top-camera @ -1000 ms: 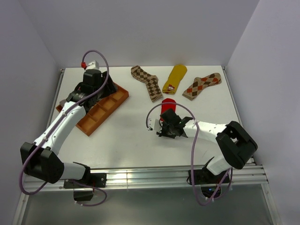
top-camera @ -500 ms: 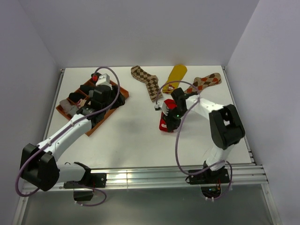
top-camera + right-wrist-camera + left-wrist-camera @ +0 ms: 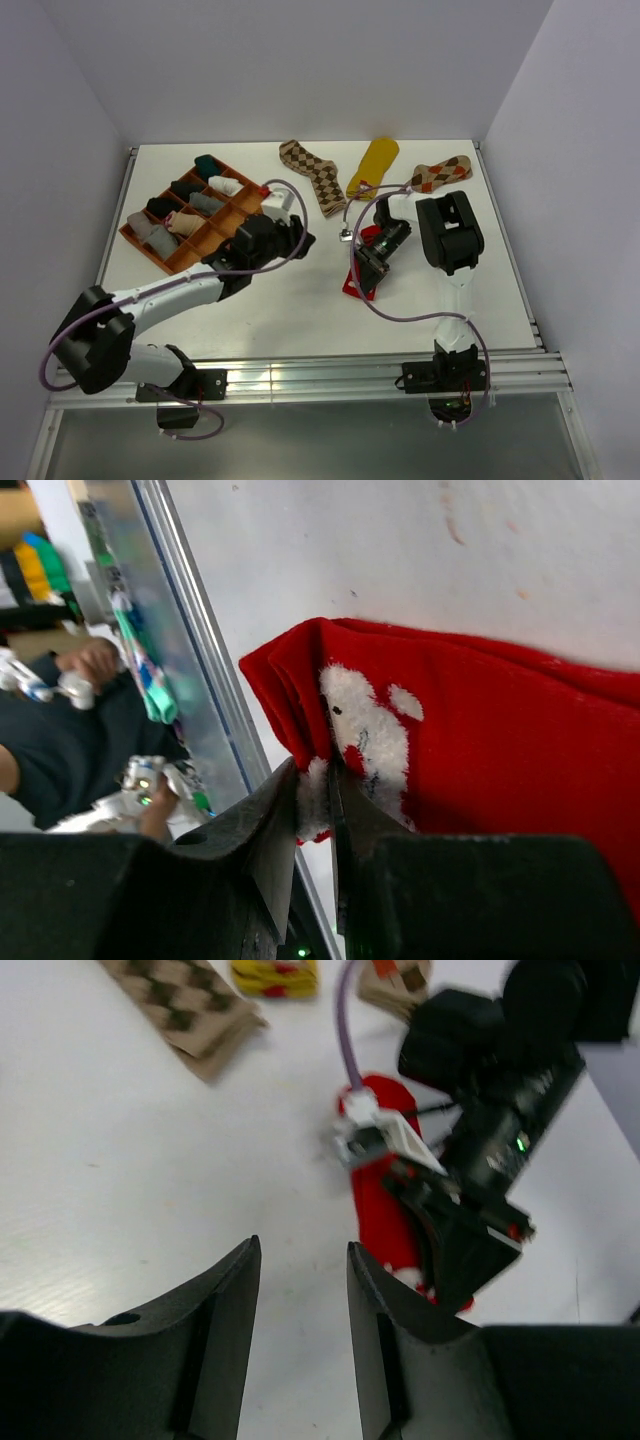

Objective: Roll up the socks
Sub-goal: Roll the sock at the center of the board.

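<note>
Tray (image 3: 152,251) back left; socks (image 3: 372,168) along the back; one sock (image 3: 353,287) before them.

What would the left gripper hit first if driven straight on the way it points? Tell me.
Most likely the bare table: the open left gripper tilts down at it. The red sock, pinched by the right gripper, lies just beside that line; depth is unclear.

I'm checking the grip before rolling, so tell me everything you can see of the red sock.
The red sock looks like soft knit fabric, bright red with a fuzzy white picture near one end. It lies on the white table, right of centre, apart from the other socks. The right gripper has its jaws pinched on the folded edge at that end, beside the picture.
</note>
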